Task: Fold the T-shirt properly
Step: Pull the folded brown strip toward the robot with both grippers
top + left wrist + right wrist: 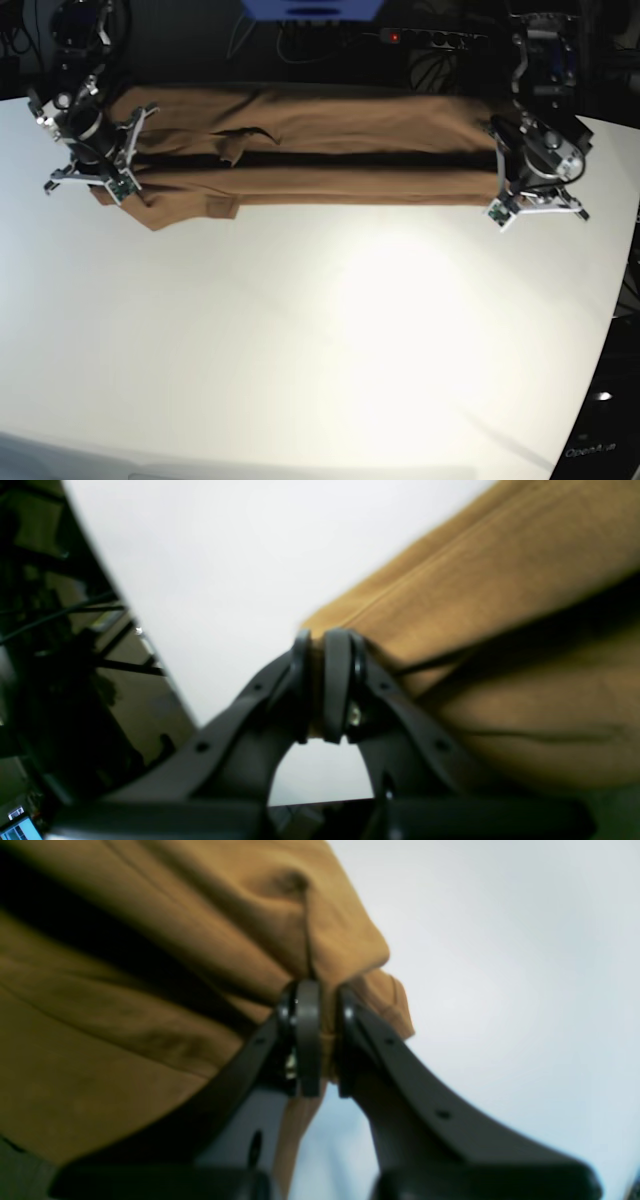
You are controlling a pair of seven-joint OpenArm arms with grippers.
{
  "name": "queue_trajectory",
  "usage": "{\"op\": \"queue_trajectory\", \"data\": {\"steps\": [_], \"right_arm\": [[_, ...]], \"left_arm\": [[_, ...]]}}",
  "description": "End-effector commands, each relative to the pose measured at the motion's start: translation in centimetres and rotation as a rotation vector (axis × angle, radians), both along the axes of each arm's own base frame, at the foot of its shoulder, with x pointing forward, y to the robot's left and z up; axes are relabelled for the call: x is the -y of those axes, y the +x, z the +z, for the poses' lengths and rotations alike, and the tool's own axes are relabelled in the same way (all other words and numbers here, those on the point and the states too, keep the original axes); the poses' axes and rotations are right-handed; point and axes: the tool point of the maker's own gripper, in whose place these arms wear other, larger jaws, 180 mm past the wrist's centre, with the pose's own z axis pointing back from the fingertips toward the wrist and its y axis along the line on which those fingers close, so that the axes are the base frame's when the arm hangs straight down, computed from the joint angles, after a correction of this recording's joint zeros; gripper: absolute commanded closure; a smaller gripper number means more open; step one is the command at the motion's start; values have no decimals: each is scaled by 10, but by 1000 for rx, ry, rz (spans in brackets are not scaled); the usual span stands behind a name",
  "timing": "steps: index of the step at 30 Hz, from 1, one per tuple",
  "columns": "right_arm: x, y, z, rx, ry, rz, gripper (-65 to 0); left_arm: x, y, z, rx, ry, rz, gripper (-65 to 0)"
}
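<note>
Pinching cloth on both sides, the jaws stood nearly shut: the left gripper (325, 690) held a thin edge of the T-shirt (310, 150) between its pads, and the right gripper (317, 1040) was clamped on a bunched corner of it. From each pair of jaws the shirt ran inward toward the other arm, so its long axis lay across the table (300, 340), stretched from one gripper to the other as a long band along the far edge. A dark line ran down the band's length, probably a fold or shadow between layers. At the right arm's end a sleeve or corner drooped loose onto the table below the band. Each arm was at its own end, neither nearer the middle. Nearer the camera the white table lay open, giving room to draw the band forward; behind it the far edge was close.
</note>
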Motion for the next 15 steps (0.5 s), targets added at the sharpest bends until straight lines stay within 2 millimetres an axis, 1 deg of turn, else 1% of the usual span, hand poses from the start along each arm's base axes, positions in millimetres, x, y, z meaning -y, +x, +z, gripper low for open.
{"op": "queue_trajectory", "data": {"steps": [1, 3, 5, 7, 12, 15], "right_arm": [[4, 5, 10, 37, -12, 4, -3], [8, -1, 6, 20, -36, 4, -3], [13, -8, 2, -1, -79, 5, -3], [7, -12, 0, 11, -78, 16, -3], [-5, -35, -12, 9, -83, 27, -3], [-10, -47, -14, 24, -70, 25, -3]], "left_arm": [[-3, 7, 5, 36, 8, 1, -27], [4, 6, -4, 31, -10, -4, -27], [7, 5, -10, 24, -10, -8, -26], [9, 4, -12, 21, -12, -6, -26], [10, 5, -12, 20, -14, -6, -26], [9, 4, -13, 17, -13, -4, -26]]}}
